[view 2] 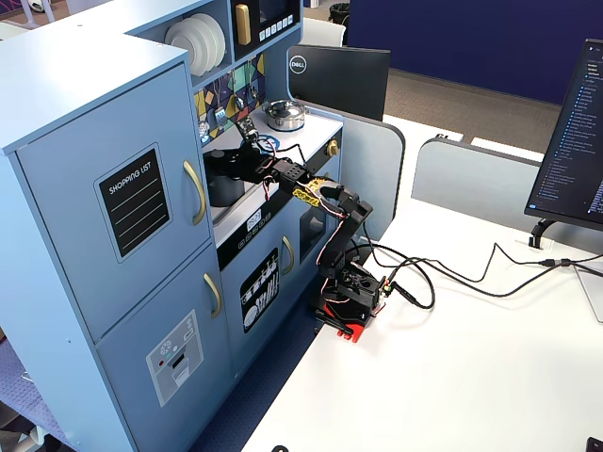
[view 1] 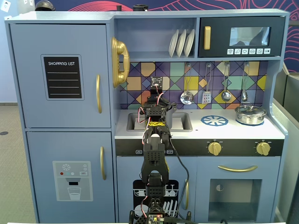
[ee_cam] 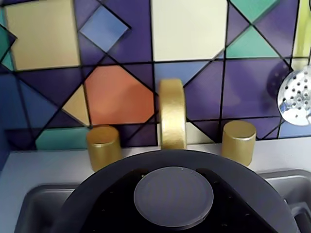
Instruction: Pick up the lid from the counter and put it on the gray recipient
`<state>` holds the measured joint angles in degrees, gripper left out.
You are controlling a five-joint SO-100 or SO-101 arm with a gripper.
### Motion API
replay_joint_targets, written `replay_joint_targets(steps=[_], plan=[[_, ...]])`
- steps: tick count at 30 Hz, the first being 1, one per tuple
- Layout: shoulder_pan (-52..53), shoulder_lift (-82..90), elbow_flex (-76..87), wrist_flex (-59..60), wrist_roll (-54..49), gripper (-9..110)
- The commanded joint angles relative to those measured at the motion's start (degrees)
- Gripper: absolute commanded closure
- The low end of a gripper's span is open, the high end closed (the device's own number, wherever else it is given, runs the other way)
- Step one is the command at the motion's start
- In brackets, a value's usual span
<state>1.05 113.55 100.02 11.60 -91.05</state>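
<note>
One lid, a matte dark-gray disc with a paler flat round knob, fills the wrist view's 6 o'clock, with the gold faucet at its 12. It seems centred over the gray recipient in the sink, probably for seating. I cannot tell whether the gripper has its fingers apart.

"SHOPPING LIST" on fridge chalkboard
</note>
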Motion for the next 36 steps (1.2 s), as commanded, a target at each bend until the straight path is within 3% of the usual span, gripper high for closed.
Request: replay_joint_targets(steps=[1, 11, 19, 23, 28, 33, 36], plan=[[-0.1, 0.1, -2.2, -2.5, -0.1, 102], [1.1, -1.3, -3.3, -2.5, 0.1, 102], [0.1, 1.8, -3.1, 5.0, -1.2, 101], [0.3, 4.3, -2.6, 10.2, -0.3, 79], [0.2, 7.1, -2.5, 14.9, -0.7, 71], [-2.1, 15.2, -4.7, 28.1, -1.1, 76], [-3.1, 23.3, -6.2, 42.1, -1.6, 83]])
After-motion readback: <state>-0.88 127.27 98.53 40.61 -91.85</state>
